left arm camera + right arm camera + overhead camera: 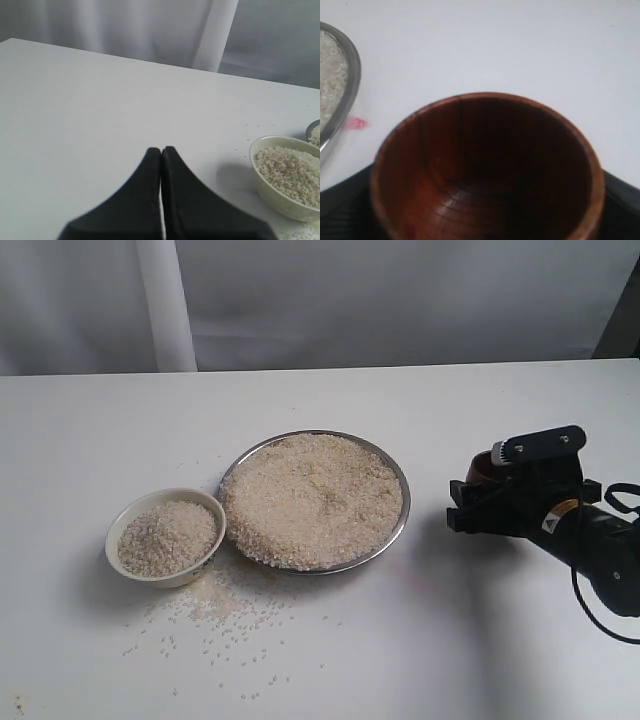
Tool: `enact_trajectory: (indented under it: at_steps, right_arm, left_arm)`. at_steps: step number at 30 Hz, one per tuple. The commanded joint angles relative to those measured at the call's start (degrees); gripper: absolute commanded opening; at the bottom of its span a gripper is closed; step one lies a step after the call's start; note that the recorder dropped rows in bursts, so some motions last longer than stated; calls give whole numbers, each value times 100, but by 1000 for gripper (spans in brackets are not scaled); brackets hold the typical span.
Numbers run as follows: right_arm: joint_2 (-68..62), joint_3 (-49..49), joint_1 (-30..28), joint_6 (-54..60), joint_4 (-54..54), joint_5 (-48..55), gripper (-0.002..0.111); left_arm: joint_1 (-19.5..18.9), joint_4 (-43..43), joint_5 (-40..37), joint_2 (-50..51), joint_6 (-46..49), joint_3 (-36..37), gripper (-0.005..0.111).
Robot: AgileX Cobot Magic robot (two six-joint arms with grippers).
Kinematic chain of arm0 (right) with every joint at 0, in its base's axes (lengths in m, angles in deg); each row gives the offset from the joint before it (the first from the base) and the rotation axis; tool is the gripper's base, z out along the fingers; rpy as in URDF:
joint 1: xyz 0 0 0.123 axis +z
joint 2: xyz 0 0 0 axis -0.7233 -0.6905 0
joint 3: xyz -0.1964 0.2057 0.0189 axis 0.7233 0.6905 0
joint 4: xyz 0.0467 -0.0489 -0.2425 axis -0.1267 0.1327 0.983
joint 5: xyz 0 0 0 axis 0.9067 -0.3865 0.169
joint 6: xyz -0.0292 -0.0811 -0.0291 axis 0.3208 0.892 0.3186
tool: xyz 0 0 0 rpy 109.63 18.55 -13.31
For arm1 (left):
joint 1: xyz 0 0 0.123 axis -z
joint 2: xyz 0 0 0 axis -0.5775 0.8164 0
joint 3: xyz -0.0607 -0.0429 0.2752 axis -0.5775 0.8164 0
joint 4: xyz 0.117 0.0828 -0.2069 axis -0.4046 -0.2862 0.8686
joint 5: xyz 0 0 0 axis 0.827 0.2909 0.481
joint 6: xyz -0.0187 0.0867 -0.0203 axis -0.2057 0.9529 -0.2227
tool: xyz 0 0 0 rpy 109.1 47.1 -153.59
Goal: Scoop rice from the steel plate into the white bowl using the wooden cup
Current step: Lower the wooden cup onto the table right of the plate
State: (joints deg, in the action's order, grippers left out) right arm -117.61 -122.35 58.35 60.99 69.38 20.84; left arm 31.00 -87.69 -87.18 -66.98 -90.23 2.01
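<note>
The steel plate [401, 480] lies mid-table, heaped with rice [315, 500]. Touching its left edge stands the white bowl [172, 579], full of rice [168, 537]. To the right of the plate my right gripper [478, 495] is shut on the wooden cup [482, 468]. In the right wrist view the cup [485, 165] sits between the black fingers [345, 200], its dark inside empty, with the plate's rim [350, 95] off to one side. My left gripper [161, 150] is shut on nothing over bare table, with the bowl [280, 202] beside it. The left gripper is out of the exterior view.
Spilled rice grains [215, 605] are scattered on the white table in front of the bowl and plate. A small pink mark [356, 122] shows on the table next to the plate's rim. A grey curtain hangs behind the table's far edge.
</note>
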Motion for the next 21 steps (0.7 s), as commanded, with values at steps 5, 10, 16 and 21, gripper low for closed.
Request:
enact_trajectory:
  at_steps: [5, 10, 16, 21]
  right_arm:
    - [11, -19, -11, 51, 6, 393, 0]
    - [11, -19, -11, 51, 6, 442, 0]
    - [11, -19, -11, 51, 6, 442, 0]
    - [11, -19, -11, 51, 6, 441, 7]
  left_arm:
    - [27, 33, 36, -13, -8, -20, 0]
    - [27, 33, 36, -13, -8, -20, 0]
    - [27, 33, 36, -13, -8, -20, 0]
    - [27, 33, 36, -13, -8, -20, 0]
